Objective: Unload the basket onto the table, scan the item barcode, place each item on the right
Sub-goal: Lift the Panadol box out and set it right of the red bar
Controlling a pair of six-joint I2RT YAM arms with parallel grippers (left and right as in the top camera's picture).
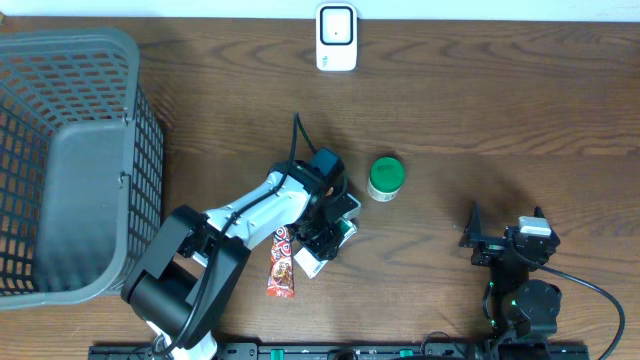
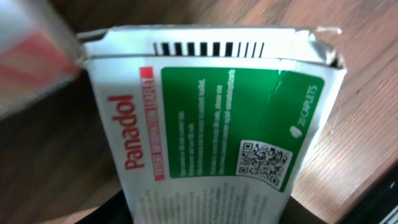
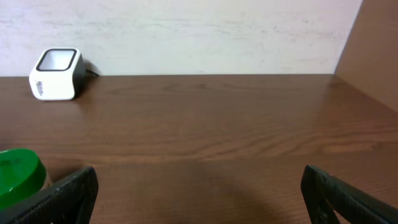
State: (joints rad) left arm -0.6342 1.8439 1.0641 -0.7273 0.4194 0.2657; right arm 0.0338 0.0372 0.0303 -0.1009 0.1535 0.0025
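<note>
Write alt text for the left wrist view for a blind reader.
A white and green cardboard Panadol box fills the frame, its black barcode on the top edge and a QR code on the front, against a brown wooden table.

I'm seeing the table (image 1: pixel 500 100) carrying a basket (image 1: pixel 145 160) at its left end and a scanner (image 1: pixel 336 37) at the far edge. A jar (image 1: pixel 386 178) is standing mid-table, a packet (image 1: pixel 282 265) lying nearer.

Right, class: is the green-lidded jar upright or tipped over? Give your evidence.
Upright. From overhead the jar shows its round green top face-on, with only a sliver of white body visible below it.
</note>
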